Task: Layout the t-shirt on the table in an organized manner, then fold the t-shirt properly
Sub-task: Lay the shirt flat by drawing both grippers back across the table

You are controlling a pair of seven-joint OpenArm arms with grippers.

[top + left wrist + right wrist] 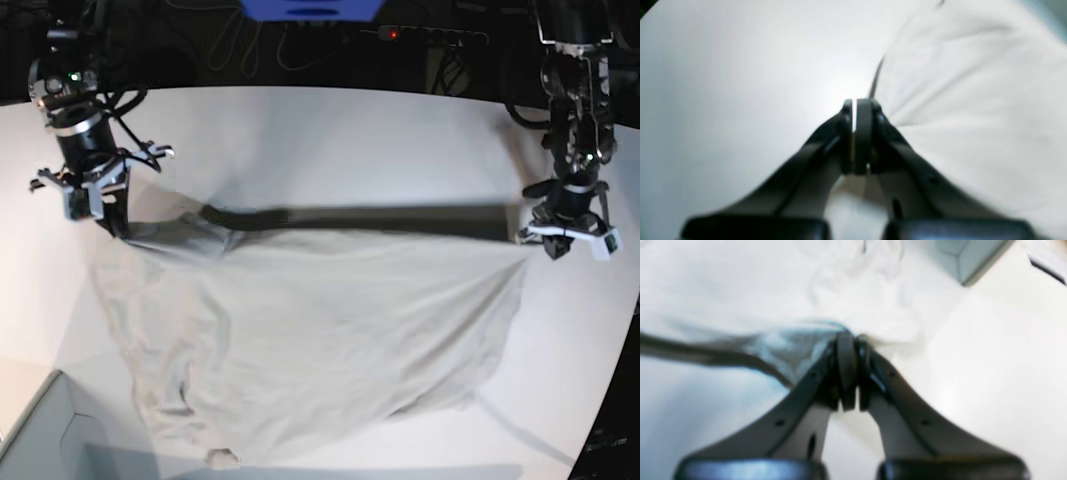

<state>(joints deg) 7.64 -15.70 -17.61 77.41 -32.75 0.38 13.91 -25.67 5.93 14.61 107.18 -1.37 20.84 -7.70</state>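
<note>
T-shirt [320, 330] crosswise, collar nearward

T-shirt [320, 340]: soft matt cloth, pale grey-beige, creased and rumpled; gathered into radiating folds where it meets the left gripper [855, 106], bunched in loose wrinkles just beyond the right gripper [853, 340].

Table [330, 140]: smooth white surface, plain, with a faint sheen; a bright glare patch lies directly ahead of the left gripper's tips.

Left gripper: dark, smooth fingers, plastic by the look, semi-matt; the pads pressed together on cloth appear duller, rubber-like.

Right gripper: same dark smooth finish, small round holes along each finger, soft highlights on the base blocks. The wrist views are blurred, so finer texture cannot be told.
</note>
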